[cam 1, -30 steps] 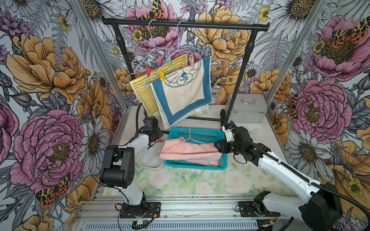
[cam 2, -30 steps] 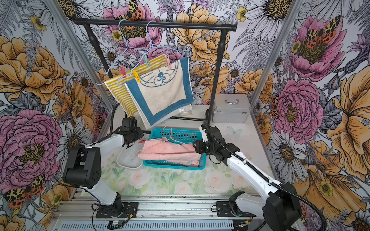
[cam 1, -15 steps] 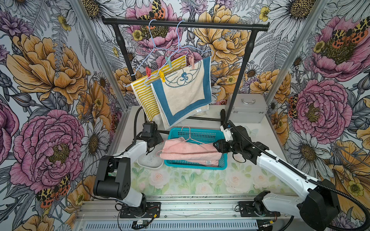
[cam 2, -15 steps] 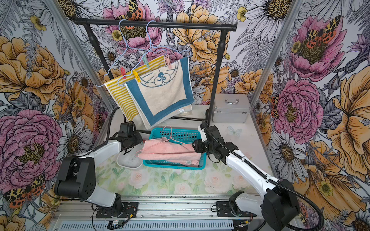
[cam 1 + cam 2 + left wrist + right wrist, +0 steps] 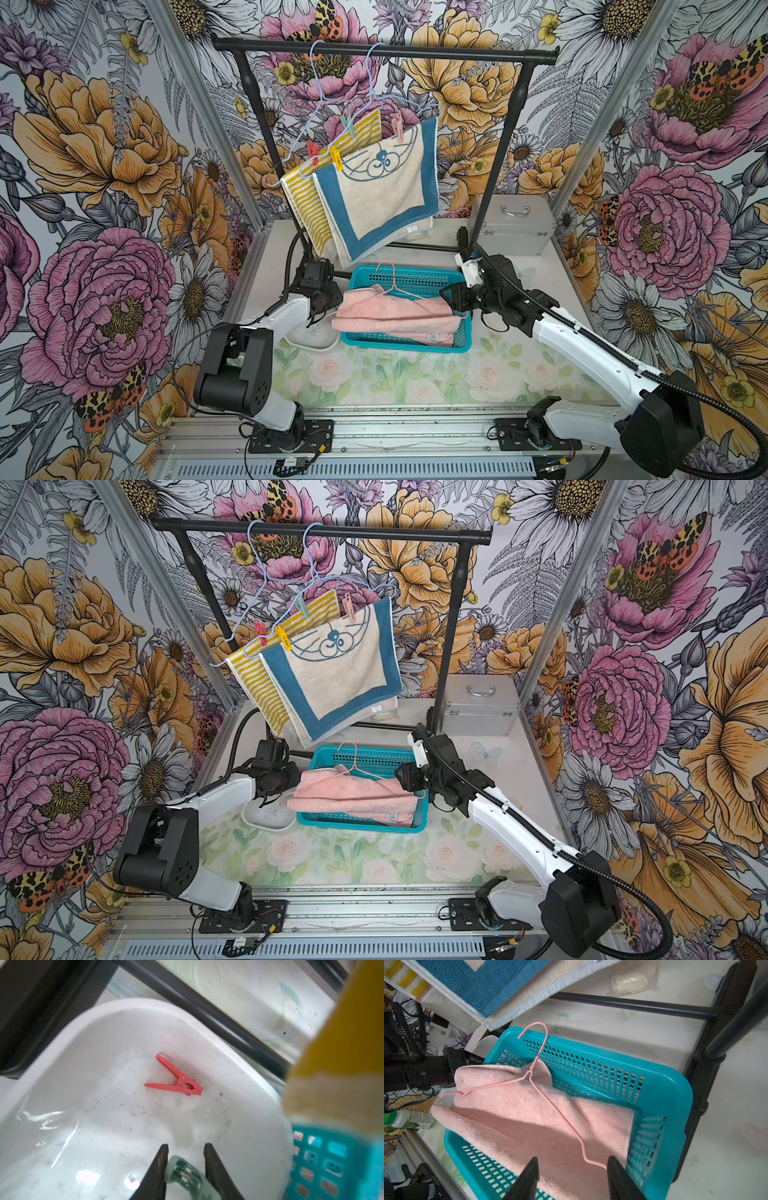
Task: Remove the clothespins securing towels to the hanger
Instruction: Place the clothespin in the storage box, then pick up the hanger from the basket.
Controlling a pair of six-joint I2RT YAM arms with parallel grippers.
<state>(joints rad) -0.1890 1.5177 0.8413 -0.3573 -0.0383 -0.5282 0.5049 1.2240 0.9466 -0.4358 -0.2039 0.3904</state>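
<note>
release of mint green clothespin (image 5: 185, 1176) over white tray (image 5: 124, 1009). left claw (image 5: 185, 1146) has come down above the tray and its jaws have widened since a second ago; the clip sits tilted between them, against one finger, and whether it is yet let go cannot be told. red clothespin (image 5: 176, 1082) already lies on the tray floor just ahead of the fingertips. right claw (image 5: 572, 1160) hangs spread, pinching nothing, over pink towel (image 5: 519, 1126) in teal basket (image 5: 664, 1088), one shoulder of pink hanger (image 5: 556, 1111) between its jaws. well above both claws, four remaining clothespins (image 5: 336, 157) hold striped towel (image 5: 307, 203) and blue-bordered towel (image 5: 382, 191), hanging from black rail (image 5: 457, 52). judgement: second clip is nearly delivered, so one towel is freed and four clips remain to be pulled. the next reach likely goes upward from the tray.
</note>
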